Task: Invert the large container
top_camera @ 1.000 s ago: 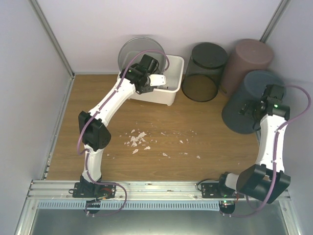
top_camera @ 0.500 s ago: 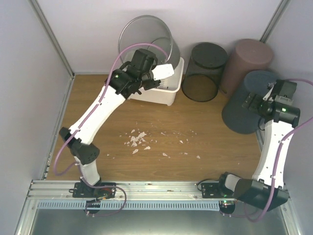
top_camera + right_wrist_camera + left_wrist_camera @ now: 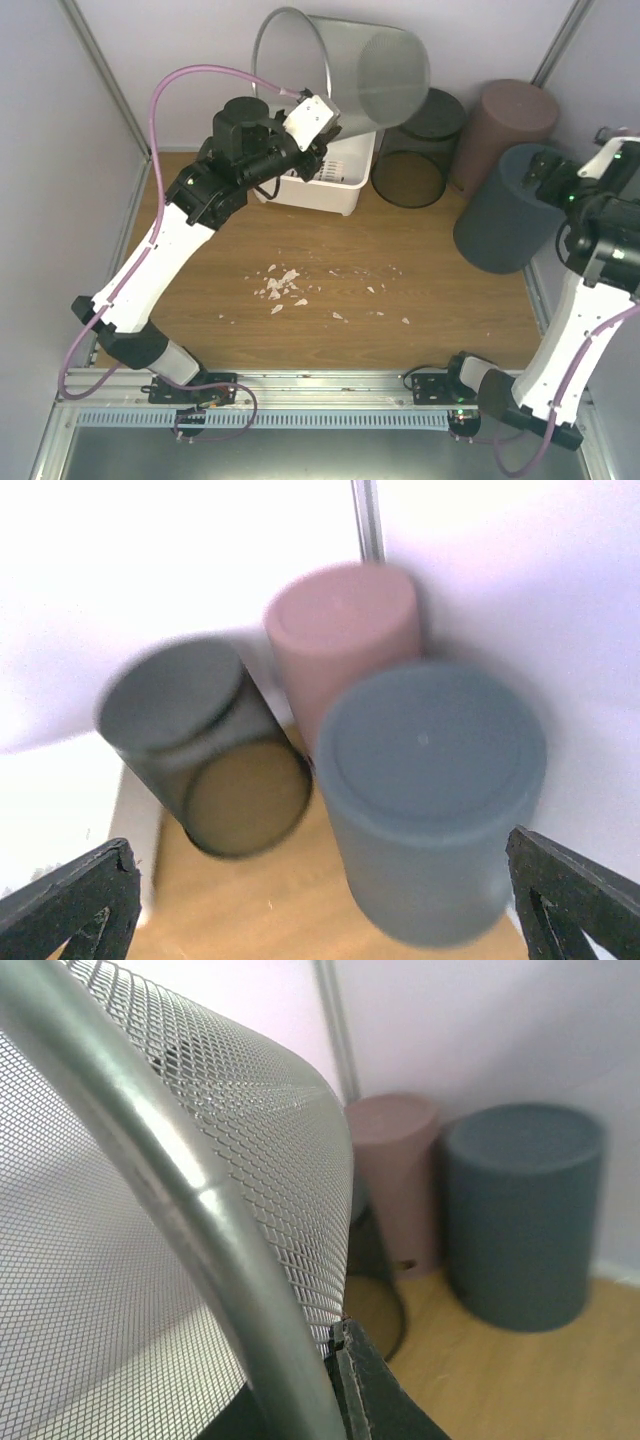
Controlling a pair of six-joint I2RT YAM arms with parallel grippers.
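The large silver mesh bin (image 3: 370, 75) hangs tilted in the air above the white tub (image 3: 335, 185), its open mouth facing left and toward the camera. My left gripper (image 3: 318, 120) is shut on its metal rim; in the left wrist view the rim (image 3: 200, 1210) and mesh fill the left side, with one dark fingertip (image 3: 350, 1360) pressed against the rim. My right gripper (image 3: 548, 182) is open and empty, raised above the dark grey bin (image 3: 500, 215). In the right wrist view its fingers (image 3: 70, 900) stand wide apart at both lower corners.
A black mesh bin (image 3: 415, 150) stands beside the tub, and a pink bin (image 3: 515, 120) stands bottom up in the back right corner. The dark grey bin (image 3: 430, 780) also stands bottom up. White scraps (image 3: 285, 285) litter the wooden floor. Walls close in on three sides.
My left arm has lifted the silver mesh bin out of the tub and tipped it to the right. My right arm has risen up and away from the dark grey bin.
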